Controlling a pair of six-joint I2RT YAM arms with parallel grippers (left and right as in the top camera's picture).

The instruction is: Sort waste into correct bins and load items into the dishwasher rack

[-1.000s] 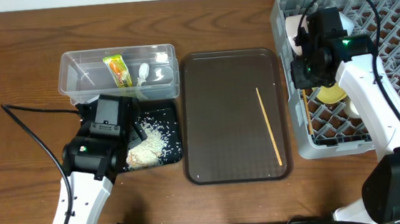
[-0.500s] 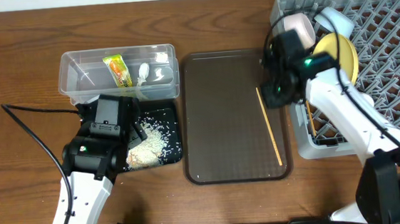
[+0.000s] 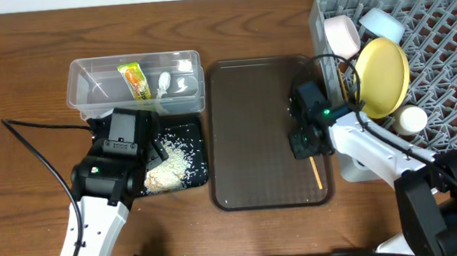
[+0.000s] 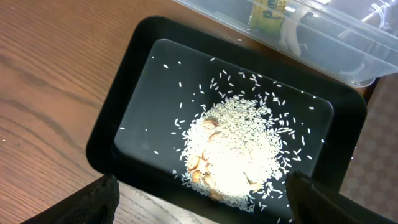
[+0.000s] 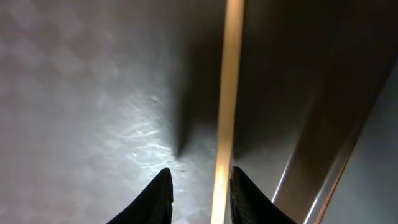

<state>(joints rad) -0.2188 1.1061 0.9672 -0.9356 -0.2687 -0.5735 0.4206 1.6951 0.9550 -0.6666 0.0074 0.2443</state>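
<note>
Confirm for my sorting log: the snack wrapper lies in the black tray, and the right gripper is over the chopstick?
No. The overhead view shows the snack wrapper in the clear tub, not the black tray, which holds rice. The right gripper is over the chopstick.

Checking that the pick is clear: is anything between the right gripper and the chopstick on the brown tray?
Nothing visible. The right gripper hangs just above the chopstick, which lies bare on the brown tray and runs between its open jaws.
</note>
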